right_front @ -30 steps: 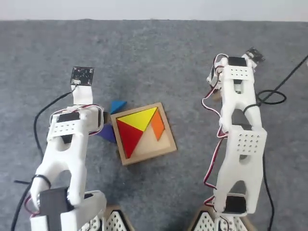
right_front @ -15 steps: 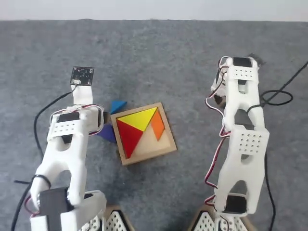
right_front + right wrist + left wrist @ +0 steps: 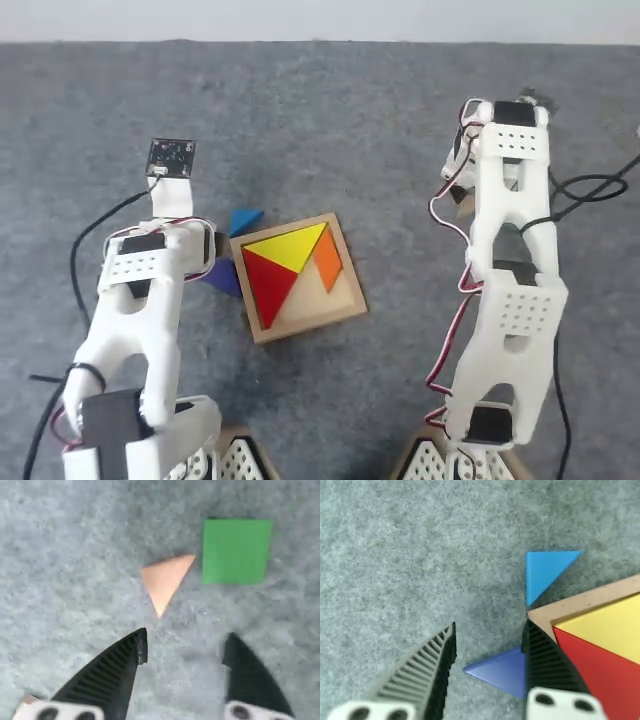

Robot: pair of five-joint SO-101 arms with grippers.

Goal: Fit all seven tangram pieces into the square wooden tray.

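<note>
The square wooden tray (image 3: pixel 338 299) lies mid-table and holds a yellow triangle (image 3: pixel 290 245), a red triangle (image 3: pixel 267 284) and an orange piece (image 3: pixel 328 260). A light blue triangle (image 3: pixel 545 570) lies on the mat just off the tray's corner (image 3: pixel 580 605). My left gripper (image 3: pixel 490 647) is open, one finger against that corner, with a dark blue triangle (image 3: pixel 502 670) on the mat between its fingers. My right gripper (image 3: pixel 186 645) is open over the mat. A tan triangle (image 3: pixel 165 580) and a green square (image 3: pixel 236 551) lie just beyond its fingertips.
Grey felt mat (image 3: pixel 330 120) covers the table. Black cables (image 3: pixel 585 190) loop beside the right arm (image 3: pixel 505 250). The left arm (image 3: pixel 145 290) stands close to the tray's left side. Open mat lies behind the tray.
The right arm has swung a little to the right and upward. The left arm and the pieces in the tray have not moved.
</note>
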